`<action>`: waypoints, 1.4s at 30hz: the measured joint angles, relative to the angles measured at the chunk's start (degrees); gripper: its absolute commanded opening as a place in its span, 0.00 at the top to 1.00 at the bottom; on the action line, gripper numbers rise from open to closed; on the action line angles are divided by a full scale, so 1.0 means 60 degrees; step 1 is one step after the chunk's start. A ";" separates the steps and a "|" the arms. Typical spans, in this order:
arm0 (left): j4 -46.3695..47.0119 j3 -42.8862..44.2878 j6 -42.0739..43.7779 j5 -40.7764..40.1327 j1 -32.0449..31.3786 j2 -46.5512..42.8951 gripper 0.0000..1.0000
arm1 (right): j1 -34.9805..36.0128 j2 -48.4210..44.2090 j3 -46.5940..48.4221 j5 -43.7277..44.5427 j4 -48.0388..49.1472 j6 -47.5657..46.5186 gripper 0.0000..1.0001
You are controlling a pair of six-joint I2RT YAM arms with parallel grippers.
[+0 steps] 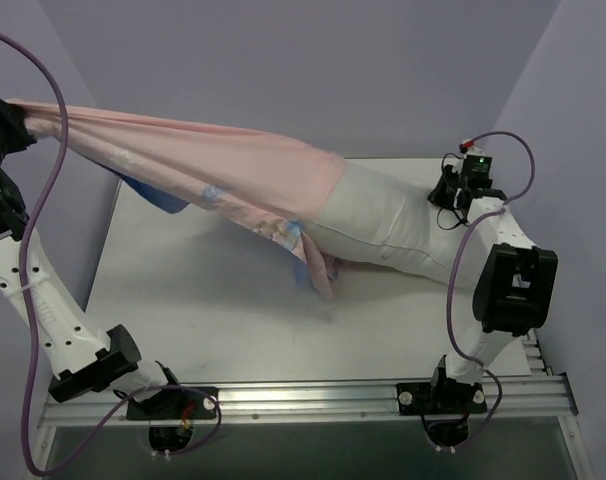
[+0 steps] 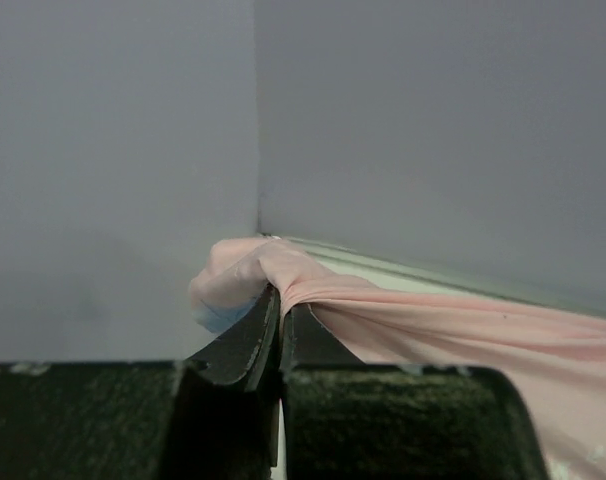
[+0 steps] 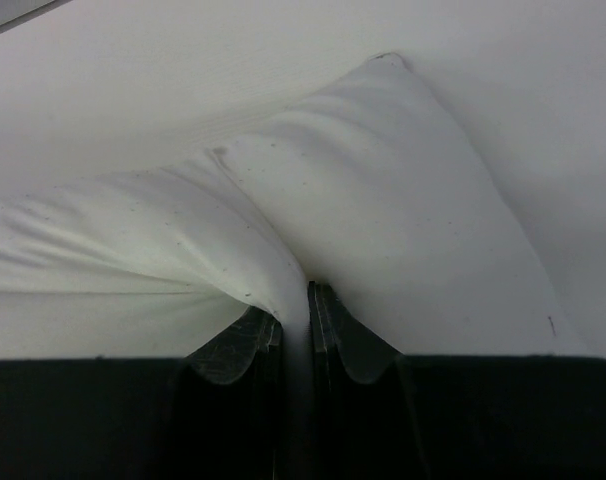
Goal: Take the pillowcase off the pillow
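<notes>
L: my left end effector (image 2: pixel 283 300) pinching bunched pillowcase (image 1: pixel 213 165), raised far left to pull it off | R: my right end effector (image 3: pixel 295 300) pinching pillow (image 1: pixel 393 225) end as anchor | pillowcase (pink side out) covers only pillow's left part, over tabletop (image 1: pixel 213 300)

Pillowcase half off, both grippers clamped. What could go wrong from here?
1. The right gripper pinches only a thin fold of the pillow; it could slip out.
2. The left gripper holds the taut pillowcase near its fingertips; the cloth may pull free.
3. The left arm is past the table edge, pillowcase not yet off; reach may run out.
</notes>
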 measured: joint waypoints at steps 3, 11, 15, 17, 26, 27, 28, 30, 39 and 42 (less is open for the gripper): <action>0.0707 0.0160 0.0120 -0.0943 0.0488 -0.0004 0.98 | -0.0838 0.0007 -0.0011 0.0120 -0.0080 -0.0069 1.00; 0.2728 0.1122 -0.0025 -0.2455 0.1876 -0.0127 0.98 | -0.2750 0.0058 -0.0011 0.1763 0.0000 -0.0295 1.00; 0.3621 -0.0572 -0.0594 -0.1002 0.1530 -0.1020 0.98 | -0.2149 -0.0044 -0.0175 0.1996 0.0211 -0.0280 1.00; 0.3781 -0.1235 -0.0637 -0.0554 0.0725 -0.1228 0.98 | -0.1963 -0.0237 -0.0444 0.1789 0.0386 -0.0138 1.00; 0.2320 -0.1424 0.0619 -0.0259 -0.3238 0.0284 0.98 | -0.2036 -0.1606 -0.2422 0.0707 0.1978 0.1851 1.00; 0.2000 -0.1217 0.0885 -0.0415 -0.3745 0.0590 0.98 | -0.2036 -0.1701 -0.2550 0.0696 0.2087 0.2040 1.00; 0.1741 -0.1053 0.1122 -0.0565 -0.4178 0.0874 0.98 | -0.2033 -0.1785 -0.2641 0.0699 0.2157 0.2200 1.00; 0.1239 -0.0867 0.1515 -0.0732 -0.4911 0.1373 0.98 | -0.2018 -0.1872 -0.2710 0.0703 0.2189 0.2397 1.00; -0.0561 -0.2426 0.3490 -0.0867 -0.6433 0.2240 0.06 | -0.1625 -0.1876 -0.2393 0.0998 0.1650 0.2146 0.12; -0.1472 -0.3104 0.4182 -0.0812 -0.6433 0.2568 0.06 | -0.1293 -0.1880 -0.2036 0.1322 0.1137 0.1803 0.00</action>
